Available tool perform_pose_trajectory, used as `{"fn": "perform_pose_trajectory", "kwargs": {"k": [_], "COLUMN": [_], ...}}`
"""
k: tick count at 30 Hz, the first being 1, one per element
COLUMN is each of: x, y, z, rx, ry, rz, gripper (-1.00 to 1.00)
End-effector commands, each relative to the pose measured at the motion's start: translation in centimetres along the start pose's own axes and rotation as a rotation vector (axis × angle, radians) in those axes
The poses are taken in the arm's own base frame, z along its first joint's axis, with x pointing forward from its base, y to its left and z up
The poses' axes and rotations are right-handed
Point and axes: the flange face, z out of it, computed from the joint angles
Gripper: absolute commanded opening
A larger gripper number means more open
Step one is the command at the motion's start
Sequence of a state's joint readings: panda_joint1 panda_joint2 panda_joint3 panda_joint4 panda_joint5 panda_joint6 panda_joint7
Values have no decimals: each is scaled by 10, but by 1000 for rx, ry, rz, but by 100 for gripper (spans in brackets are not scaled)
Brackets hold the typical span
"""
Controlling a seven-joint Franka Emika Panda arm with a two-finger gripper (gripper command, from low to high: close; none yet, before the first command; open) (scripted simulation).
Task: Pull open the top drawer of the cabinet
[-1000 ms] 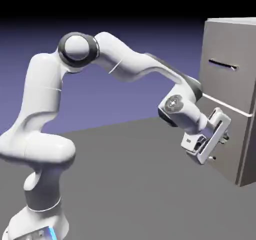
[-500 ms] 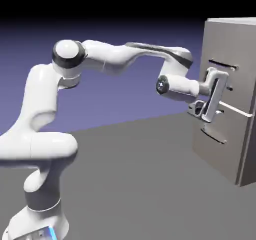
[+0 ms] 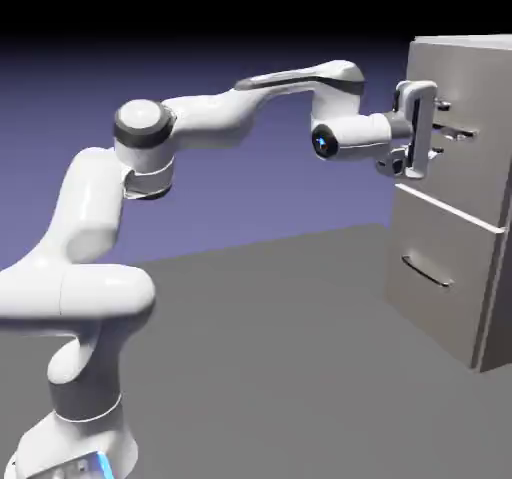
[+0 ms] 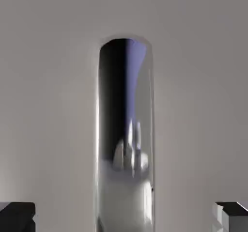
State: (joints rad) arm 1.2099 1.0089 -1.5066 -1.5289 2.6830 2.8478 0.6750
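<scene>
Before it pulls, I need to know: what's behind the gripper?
The shiny bar handle and flat grey drawer front show beyond the gripper; the drawer's inside is hidden.

grey top drawer [image 3: 470,172], blue-violet backdrop [image 3: 240,197], white arm [image 3: 85,207] with black bands

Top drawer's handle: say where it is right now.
In the exterior view the handle is at the right, high on the cabinet, just beside the tool.
</scene>
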Motion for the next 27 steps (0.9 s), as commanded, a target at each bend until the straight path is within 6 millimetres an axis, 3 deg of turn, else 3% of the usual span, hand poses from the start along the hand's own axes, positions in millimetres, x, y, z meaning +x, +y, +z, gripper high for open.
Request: {"fn": "perform_pose_trajectory", "kwargs": {"k": [1,10,18,24,27], "x": [0,1,1,-1,-3], "y": [0,0,1,-1,-4], "z": [-8,-86,-82,-125,-125], "rx": [0,1,0,5,12], "ry": [0,-1,0,-3,-10], "rz": [-1,-1,0,1,2], "gripper": [-100,-100,-100,-100,-100]}}
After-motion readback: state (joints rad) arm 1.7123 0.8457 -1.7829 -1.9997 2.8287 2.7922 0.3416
